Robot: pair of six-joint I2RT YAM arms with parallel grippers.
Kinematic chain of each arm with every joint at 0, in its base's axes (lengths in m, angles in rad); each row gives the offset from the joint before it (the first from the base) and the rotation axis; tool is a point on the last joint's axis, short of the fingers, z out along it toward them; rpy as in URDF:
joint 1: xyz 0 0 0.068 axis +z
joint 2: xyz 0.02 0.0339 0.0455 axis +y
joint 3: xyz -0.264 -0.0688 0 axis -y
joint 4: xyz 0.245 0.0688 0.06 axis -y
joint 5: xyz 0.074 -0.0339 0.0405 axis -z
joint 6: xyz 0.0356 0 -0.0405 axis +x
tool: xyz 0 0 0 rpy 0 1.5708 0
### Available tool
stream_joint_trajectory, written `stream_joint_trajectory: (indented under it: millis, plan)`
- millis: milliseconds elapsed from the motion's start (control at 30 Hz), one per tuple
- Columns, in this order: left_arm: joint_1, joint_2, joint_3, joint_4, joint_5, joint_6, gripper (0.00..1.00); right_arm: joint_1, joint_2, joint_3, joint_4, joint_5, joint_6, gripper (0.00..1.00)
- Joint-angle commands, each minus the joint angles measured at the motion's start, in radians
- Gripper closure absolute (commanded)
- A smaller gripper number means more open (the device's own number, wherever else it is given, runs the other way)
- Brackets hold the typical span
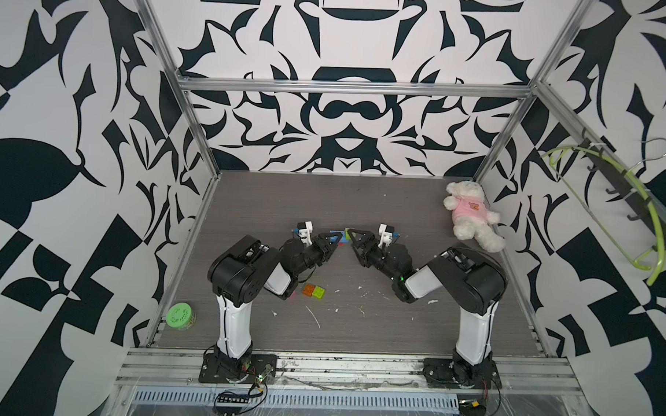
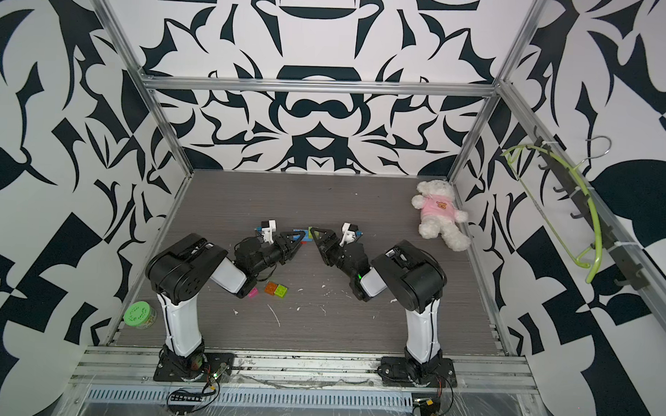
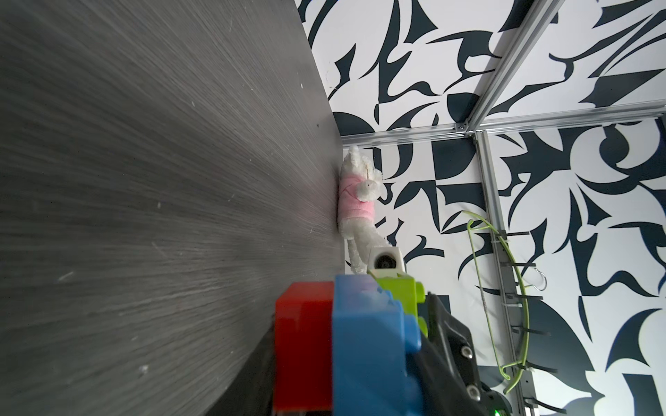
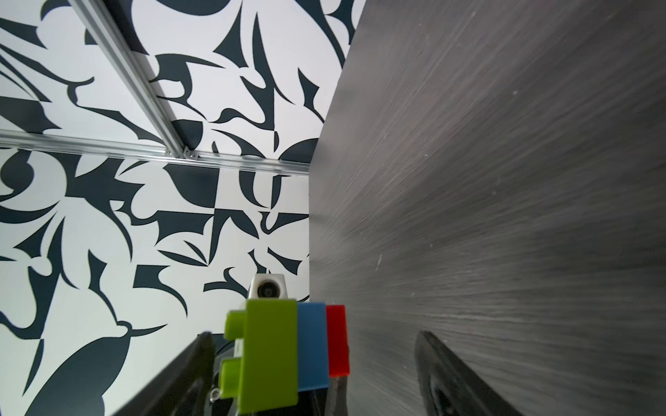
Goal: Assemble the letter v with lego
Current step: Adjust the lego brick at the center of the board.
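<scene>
A joined lego stack hangs above mid-table: a red brick (image 3: pixel 302 345), a blue brick (image 3: pixel 371 353) and a lime green brick (image 3: pixel 396 291). My left gripper (image 3: pixel 346 360) is shut on it, pressing the red and blue faces. In both top views the stack shows as a blue and green sliver (image 1: pixel 340 234) between the two gripper tips. My right gripper (image 4: pixel 313 345) is open and straddles the far end of the stack, green (image 4: pixel 270 353) toward one finger. There is a wide gap on the red (image 4: pixel 338 338) side. Loose orange (image 2: pixel 270 288), lime green (image 2: pixel 281 290) and pink (image 2: pixel 253 292) bricks lie under the left arm.
A white teddy bear in a pink shirt (image 1: pixel 470 213) lies at the back right corner. A green-lidded jar (image 1: pixel 180 316) stands on the table's front left corner. A green hanger (image 1: pixel 628 211) hangs on the right wall rail. Metal frame posts border the table.
</scene>
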Motion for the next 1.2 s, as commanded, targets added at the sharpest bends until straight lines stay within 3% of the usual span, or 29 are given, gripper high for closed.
stream_joint_trajectory:
  millis: [0, 567, 1167]
  plan:
    - [-0.008, 0.004, 0.013, 0.029, 0.008, -0.003, 0.73, 0.012, -0.015, 0.031, 0.070, 0.022, 0.016, 0.17]
    - [-0.015, 0.025, 0.010, 0.030, -0.003, -0.009, 0.74, 0.026, -0.001, 0.045, 0.071, 0.043, 0.011, 0.41]
    - [-0.032, 0.037, 0.019, 0.029, -0.035, -0.015, 0.75, 0.041, 0.026, 0.085, 0.071, 0.021, 0.040, 0.44]
